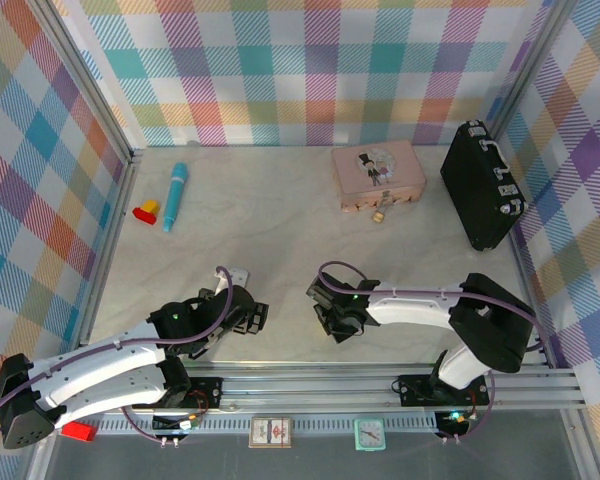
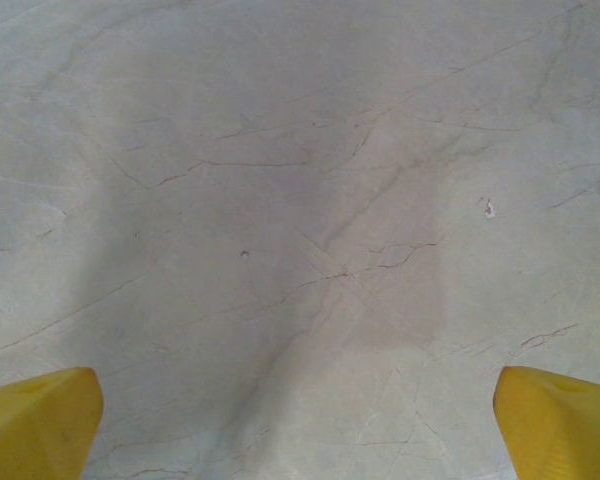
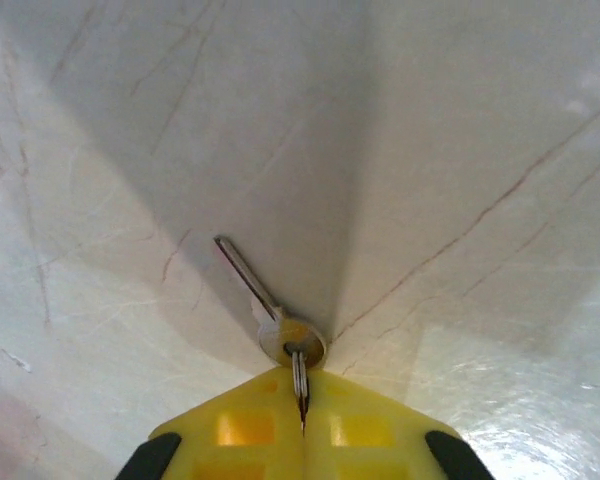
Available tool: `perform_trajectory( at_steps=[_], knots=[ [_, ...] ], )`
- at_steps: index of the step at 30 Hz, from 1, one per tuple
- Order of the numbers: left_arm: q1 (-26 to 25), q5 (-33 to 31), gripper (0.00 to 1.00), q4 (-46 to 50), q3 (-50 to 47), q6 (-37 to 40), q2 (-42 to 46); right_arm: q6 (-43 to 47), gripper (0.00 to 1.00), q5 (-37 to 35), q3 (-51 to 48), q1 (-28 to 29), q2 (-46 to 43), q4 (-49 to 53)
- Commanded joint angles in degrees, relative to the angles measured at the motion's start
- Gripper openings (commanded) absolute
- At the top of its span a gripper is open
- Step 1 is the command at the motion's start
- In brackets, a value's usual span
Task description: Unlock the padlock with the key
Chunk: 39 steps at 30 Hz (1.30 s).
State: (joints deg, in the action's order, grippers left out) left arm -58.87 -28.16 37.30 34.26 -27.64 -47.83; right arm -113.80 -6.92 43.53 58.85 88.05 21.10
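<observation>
The marbled grey table [image 1: 260, 240] spreads between plaid walls [image 1: 310, 60] in the top view. The left arm [image 1: 100, 365] reaches in from 7 o'clock and the right arm [image 1: 420, 305] from 5 o'clock, and both are bent low over the near half of the table.

A black case [image 1: 480, 195] stands at 2 o'clock against the right wall. A pink tin [image 1: 378, 175] lies flat at 1 o'clock, well apart from both arms. A blue tube [image 1: 174, 196] lies at 10 o'clock near the left wall. The yellow-and-red blocks [image 1: 145, 211] sit just beside it, at its 8 o'clock.

The left claw [image 1: 248, 315] hovers near the table's middle at 7 o'clock. In the left wrist view, the left claw [image 2: 300, 430] is released, its yellow fingers [image 2: 35, 425] spread to the two bottom corners over bare table.

The right claw [image 1: 338, 322] sits low, to the 3 o'clock side of the left one. In the right wrist view, the right claw [image 3: 302, 390] is clenched, its yellow fingers pressed together.

The padlock [image 1: 378, 215] rests on the table at the tin's 6 o'clock, just beside its front edge and far from both claws.

The key [image 3: 265, 305] lies on the table at the right claw's tips, its blade pointing to 11 o'clock. The claw grasps it by the thin ring [image 3: 299, 372] that runs through its head
</observation>
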Motion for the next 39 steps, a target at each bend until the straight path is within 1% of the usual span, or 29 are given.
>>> perform_trajectory(
  at_steps=[1, 3, 5, 8, 11, 14, 17, 19, 21, 23, 28, 30, 34, 36, 39],
  knots=[
    [-0.4, -1.0, 1.0, 0.1, 0.5, -0.3, -0.2, 12.0, 0.0, -4.6, -1.5, -2.6, -3.0, 6.0],
    [-0.4, -1.1, 1.0, 0.4, 0.9, -0.6, -0.3, 22.5, 0.0, -4.2, -1.9, -4.7, -5.4, 4.7],
    [-0.4, -1.0, 1.0, 0.7, 1.5, -1.1, -0.4, 35.5, 0.0, -4.2, -2.5, -6.5, -8.2, 2.1],
    [-0.4, -0.3, 1.0, -0.2, 2.2, -2.0, -0.3, 54.0, 0.0, -4.3, -3.0, -6.8, -12.7, -1.6],
    [-0.3, 1.2, 1.0, -2.2, 2.8, -3.5, -0.3, 68.2, 0.0, -3.9, -6.1, -6.8, -18.4, -6.3],
    [0.1, 4.6, 1.0, -6.0, 3.4, -5.2, -0.6, 78.0, 0.0, -3.5, -11.6, -6.9, -26.6, -12.5],
    [0.6, 8.2, 1.0, -9.3, 4.3, -6.7, -1.6, 83.4, 0.0, -5.4, -15.7, -7.0, -35.1, -14.0],
    [0.8, 10.2, 1.0, -11.0, 5.1, -7.6, -2.5, 87.9, 0.0, -4.1, -17.0, -7.1, -40.2, -14.1],
    [1.3, 13.0, 1.0, -12.9, 5.7, -8.1, -3.4, 91.5, 0.0, -2.1, -17.6, -7.0, -44.0, -14.1],
    [1.5, 16.2, 1.0, -16.2, 6.0, -8.8, -4.2, 94.7, 0.0, -1.4, -18.9, -7.1, -48.6, -15.1],
    [1.6, 23.7, 1.0, -27.2, 5.3, -9.6, -5.8, 97.5, 0.0, -1.7, -24.8, -7.1, -60.4, -22.9],
    [1.6, 25.8, 1.0, -29.9, 5.1, -9.5, -6.6, 97.7, 0.0, -0.9, -26.6, -7.1, -63.8, -26.8],
    [2.1, 29.0, 1.0, -32.2, 7.0, -10.8, -8.9, 100.3, 0.0, 1.8, -27.5, -7.1, -66.0, -30.3],
    [3.1, 31.9, 0.98, -33.8, 8.1, -13.6, -10.5, 101.8, 0.0, 3.1, -27.8, -7.1, -65.1, -31.3],
    [5.3, 37.9, 0.92, -38.4, 9.2, -19.8, -13.3, 103.3, 0.0, 4.1, -28.8, -7.1, -62.8, -34.7]
  ],
)
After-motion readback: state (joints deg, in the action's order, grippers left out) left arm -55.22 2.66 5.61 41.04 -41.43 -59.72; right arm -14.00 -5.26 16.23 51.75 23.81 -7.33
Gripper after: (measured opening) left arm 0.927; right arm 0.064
